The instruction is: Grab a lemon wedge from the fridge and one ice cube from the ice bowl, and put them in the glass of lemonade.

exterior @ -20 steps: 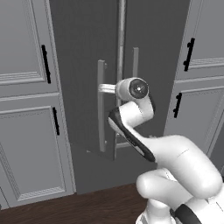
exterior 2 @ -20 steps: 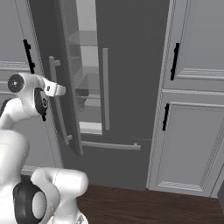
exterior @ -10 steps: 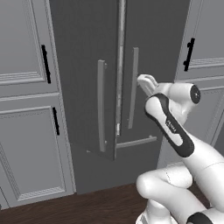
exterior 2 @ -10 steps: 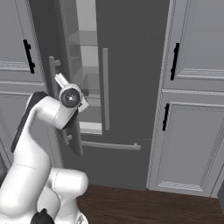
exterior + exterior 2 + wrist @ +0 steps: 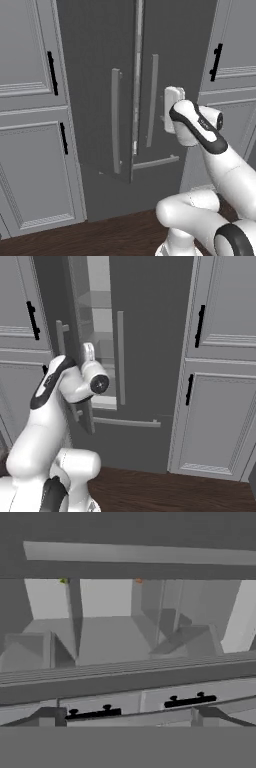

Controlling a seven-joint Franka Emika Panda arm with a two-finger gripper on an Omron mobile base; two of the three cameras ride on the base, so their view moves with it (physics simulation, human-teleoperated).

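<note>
Item: fridge [image 5: 150,331], tall, dark grey. Its left door [image 5: 95,100] stands partly swung out, and pale shelves [image 5: 102,331] show through the gap beside that door's bar handle [image 5: 62,341].

Item: gripper [image 5: 89,351], raised in front of the fridge, just beside the open door's edge. Its fingers are spread; nothing appears to be held.

Item: lemon wedge [image 5: 63,580], a tiny yellow-green speck in the hand view, far back inside the fridge near an upper shelf edge. A small orange item [image 5: 139,580] sits on a different shelf, well apart from it.

Risks, as we judge them: the door gap looks narrow, so reaching into the fridge could knock the wrist against the door edge or the handle. The wedge is small and far back, so a closing pinch could miss it or nudge it away. The orange item could be taken by mistake.

Change noted: a second ago the hand was at the fridge's handle. Since then the arm has swung away and lifted. The door is about as open as before.
</note>
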